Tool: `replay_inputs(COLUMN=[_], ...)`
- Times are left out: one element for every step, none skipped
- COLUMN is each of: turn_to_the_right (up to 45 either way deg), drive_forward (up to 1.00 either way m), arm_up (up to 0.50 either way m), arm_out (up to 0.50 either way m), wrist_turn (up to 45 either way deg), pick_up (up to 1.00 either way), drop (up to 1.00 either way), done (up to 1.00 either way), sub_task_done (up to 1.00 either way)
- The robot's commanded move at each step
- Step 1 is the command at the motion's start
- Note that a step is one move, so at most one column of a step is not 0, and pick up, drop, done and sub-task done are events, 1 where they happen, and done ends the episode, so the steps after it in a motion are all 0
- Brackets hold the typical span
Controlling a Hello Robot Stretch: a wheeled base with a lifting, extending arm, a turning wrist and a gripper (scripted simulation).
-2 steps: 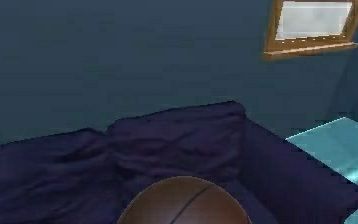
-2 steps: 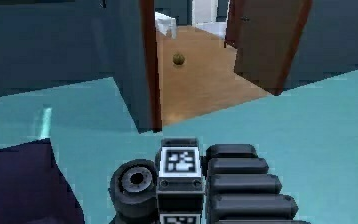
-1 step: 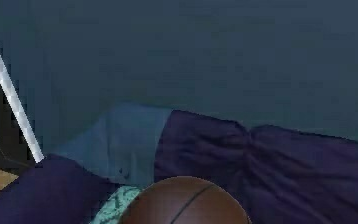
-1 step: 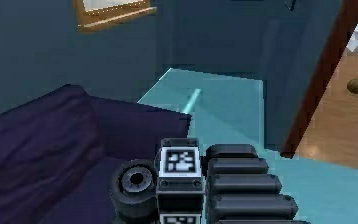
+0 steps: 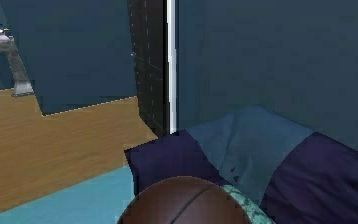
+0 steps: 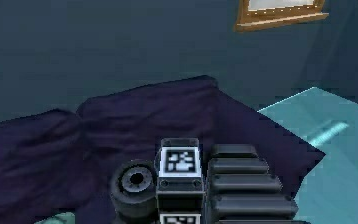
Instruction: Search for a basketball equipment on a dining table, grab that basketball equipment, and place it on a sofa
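A brown-orange basketball [image 5: 182, 202] bulges up from the forward view's bottom edge, its dark seams visible. Behind it lies a dark purple sofa with a blue throw, on a teal rug. In the arm side view the dark arm [image 6: 242, 185] rises from the bottom edge with a white marked square [image 6: 180, 162] at its end. Left of the square sits the gripper's [image 6: 135, 188] round dark body, in front of the dark purple sofa [image 6: 137, 120]. Its far end is not distinct, so I cannot tell whether it holds anything.
Wooden floor [image 5: 47, 140] spreads at the forward view's left, beside a dark wall edge with a white strip [image 5: 169, 60]. A grey slanted fixture [image 5: 22, 75] stands at the far left. A wood-framed picture [image 6: 282, 12] hangs on the blue wall, above a teal surface [image 6: 317, 115].
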Motion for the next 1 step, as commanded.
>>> replay_inputs(turn_to_the_right=[0.0], drive_forward=[0.0], arm_up=[0.0], arm_out=[0.26], wrist_turn=[0.0], pick_up=[0.0], drop=[0.0], done=[0.0], sub_task_done=[0.0])
